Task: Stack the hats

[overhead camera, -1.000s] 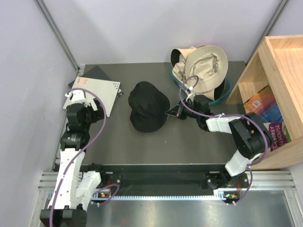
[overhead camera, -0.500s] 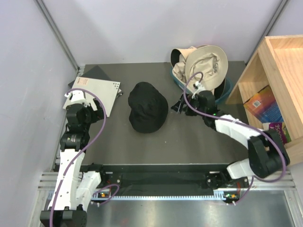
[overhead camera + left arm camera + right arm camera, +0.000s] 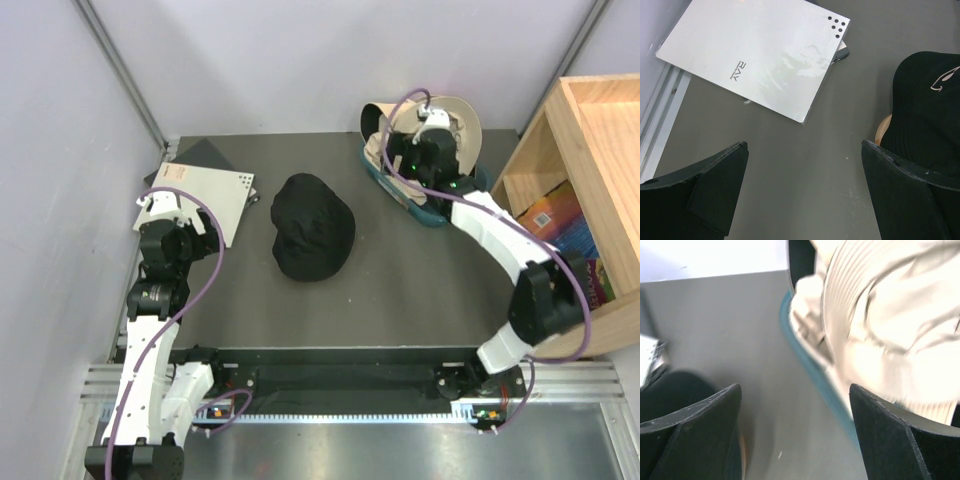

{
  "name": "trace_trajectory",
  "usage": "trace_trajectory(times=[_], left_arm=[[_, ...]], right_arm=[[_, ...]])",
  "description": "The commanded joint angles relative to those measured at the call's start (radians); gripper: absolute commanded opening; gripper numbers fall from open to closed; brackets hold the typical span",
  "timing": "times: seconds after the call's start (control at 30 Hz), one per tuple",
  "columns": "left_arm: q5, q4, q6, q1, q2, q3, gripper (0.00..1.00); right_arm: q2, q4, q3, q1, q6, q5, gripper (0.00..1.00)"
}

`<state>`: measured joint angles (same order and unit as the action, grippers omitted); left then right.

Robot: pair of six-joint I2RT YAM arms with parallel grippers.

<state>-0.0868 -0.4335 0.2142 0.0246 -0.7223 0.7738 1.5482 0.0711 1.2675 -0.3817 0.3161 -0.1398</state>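
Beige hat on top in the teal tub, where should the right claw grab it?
Probably its floppy brim, where the beige hat drapes by the rim of the teal tub. Come down from the table side: the brim is thin, loose fabric, while the crown looks too broad.

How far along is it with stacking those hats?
Barely begun: the black hat sits alone mid-table. The right gripper, open and empty, hovers by the beige hats in the teal tub. The left gripper is open, holding nothing. No hat is on the black one yet.
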Motion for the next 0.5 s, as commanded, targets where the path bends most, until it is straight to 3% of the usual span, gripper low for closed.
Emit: trace_trajectory(times=[0.0,0.47], left_arm=[[-0.002,0.033,0.002,0.006,0.014,0.001,0.99],[-0.025,0.029,-0.004,0.015,-0.017,0.005,0.99]], right_arm=[[0.139,0.021,0.168,0.010,-0.080,-0.118,0.88],[0.527,0.010,0.469,0.035,-0.127,-0.254,0.72]])
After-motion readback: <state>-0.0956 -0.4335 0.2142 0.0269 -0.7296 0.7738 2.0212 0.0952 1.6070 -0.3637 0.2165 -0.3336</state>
